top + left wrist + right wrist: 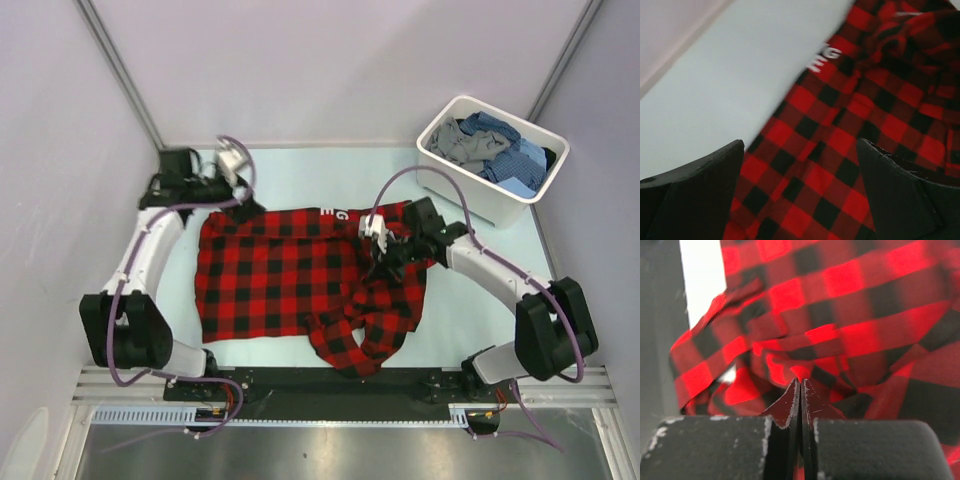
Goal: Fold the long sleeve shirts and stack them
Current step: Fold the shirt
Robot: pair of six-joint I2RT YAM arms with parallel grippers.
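Observation:
The red-and-black check long sleeve shirt (pixel 290 275) lies spread on the table, its right side and a sleeve bunched toward the front. My right gripper (pixel 383 262) is shut on a fold of that cloth at the shirt's right middle. In the right wrist view the jaws (pixel 801 382) meet, with red cloth (pixel 850 305) pinched at their tips. My left gripper (pixel 243 198) hovers open over the shirt's far left corner. The left wrist view shows its fingers (pixel 800 195) wide apart above the check cloth (pixel 880 100), holding nothing. Other shirts, blue check (pixel 515 160) and grey (pixel 460 145), lie in the tub.
A white plastic tub (pixel 470 195) stands at the back right of the table, past my right arm. Pale walls close in the table on the left, back and right. A metal rail (pixel 340 385) runs along the near edge.

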